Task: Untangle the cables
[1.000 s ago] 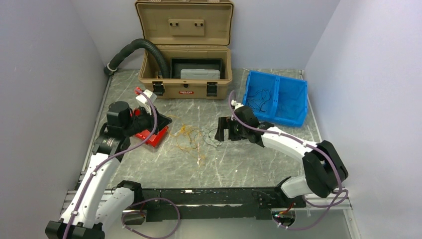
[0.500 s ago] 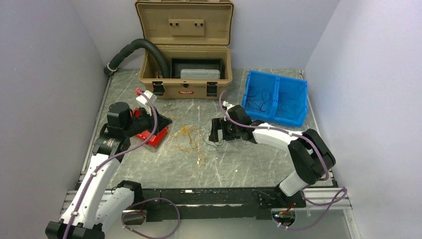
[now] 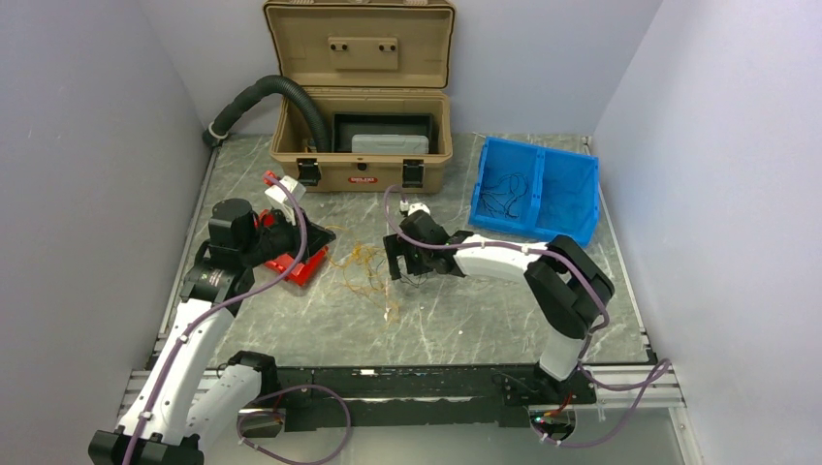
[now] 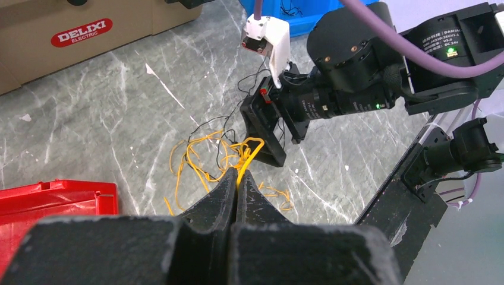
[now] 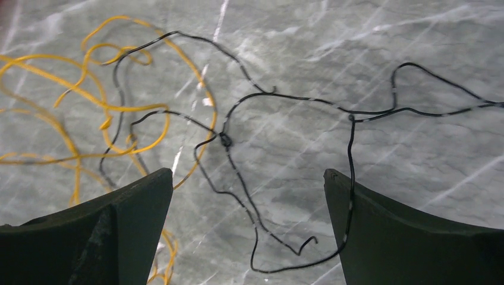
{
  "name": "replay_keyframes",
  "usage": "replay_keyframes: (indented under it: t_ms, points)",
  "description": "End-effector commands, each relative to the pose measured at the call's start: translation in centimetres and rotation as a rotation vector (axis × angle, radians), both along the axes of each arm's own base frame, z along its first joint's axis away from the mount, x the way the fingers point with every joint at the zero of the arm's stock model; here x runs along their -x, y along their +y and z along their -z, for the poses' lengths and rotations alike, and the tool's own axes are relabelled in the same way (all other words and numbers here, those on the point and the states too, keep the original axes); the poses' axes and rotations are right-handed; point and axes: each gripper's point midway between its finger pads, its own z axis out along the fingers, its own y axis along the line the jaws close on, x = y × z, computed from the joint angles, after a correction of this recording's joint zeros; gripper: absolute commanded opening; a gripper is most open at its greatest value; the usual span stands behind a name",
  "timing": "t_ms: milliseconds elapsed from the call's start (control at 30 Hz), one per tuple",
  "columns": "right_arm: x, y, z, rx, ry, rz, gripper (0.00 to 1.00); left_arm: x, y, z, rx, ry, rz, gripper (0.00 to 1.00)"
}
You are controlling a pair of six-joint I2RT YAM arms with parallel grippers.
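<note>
Shifted left, right gripper [image 5: 248, 181] spread apart over black cable [image 5: 226, 140], left gripper [image 4: 236, 179] clamped on yellow cable [image 4: 249, 155], marble surface [image 3: 465, 312].

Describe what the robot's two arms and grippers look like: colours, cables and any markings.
The left arm and right arm both have white links and chunky black cylindrical joints, with a purple cable looped along each. The left gripper and right gripper have matte black wedge-shaped fingers. The right wrist carries a white camera bracket, a green indicator light and white DAMIAO lettering.
</note>
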Motion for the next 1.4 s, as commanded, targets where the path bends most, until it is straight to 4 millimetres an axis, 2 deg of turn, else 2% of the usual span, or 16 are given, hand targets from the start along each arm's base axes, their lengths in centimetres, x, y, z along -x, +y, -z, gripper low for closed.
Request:
replay_keyframes:
  t_ms: [0,100,367,500,667,767,800,900,1033,1200,1300,1367]
  points:
    - [-2.5,-1.5,-0.6,0.113,-0.102,0.152,1.00,0.1,-0.2,-1.2,0.012,-0.055,0.012,0.00]
    - [-2.9,-1.5,-0.3,0.131,-0.118,0.188,1.00,0.1,-0.2,-1.1,0.011,-0.054,0.012,0.00]
    - [-2.7,0.0,0.3,0.073,-0.112,0.162,1.00,0.2,-0.1,-1.2,0.009,-0.060,0.010,0.00]
    - [-2.8,-0.7,1.4,0.136,-0.099,0.184,0.97,0.2,-0.1,-1.2,0.007,-0.062,0.008,0.00]
    - [-2.5,-2.6,3.0,0.239,-0.085,0.212,0.87,0.2,0.1,-1.2,0.001,-0.067,-0.004,0.00]
    - [-2.1,-3.9,3.6,0.292,-0.088,0.216,0.78,0.1,0.2,-1.2,-0.003,-0.067,-0.012,0.00]
    - [-1.9,-4.2,3.7,0.301,-0.089,0.218,0.72,0.0,0.3,-1.2,-0.005,-0.068,-0.016,0.00]
    - [-1.5,-5.5,3.7,0.323,-0.099,0.237,0.42,0.0,0.4,-1.1,-0.010,-0.067,-0.021,0.00]
    - [-1.4,-7.2,2.6,0.322,-0.110,0.275,0.00,-0.1,0.5,-1.1,-0.014,-0.067,-0.029,0.00]
    - [-1.8,-10.5,0.5,0.301,-0.129,0.362,0.00,-0.5,1.3,-0.8,-0.039,-0.062,-0.084,0.00]
    - [-2.3,-13.7,-1.3,0.260,-0.138,0.450,0.00,-1.3,2.8,-0.4,-0.081,-0.055,-0.179,0.00]
    - [-2.5,-16.0,-2.7,0.199,-0.138,0.511,0.00,-1.9,4.6,0.0,-0.116,-0.036,-0.292,0.00]
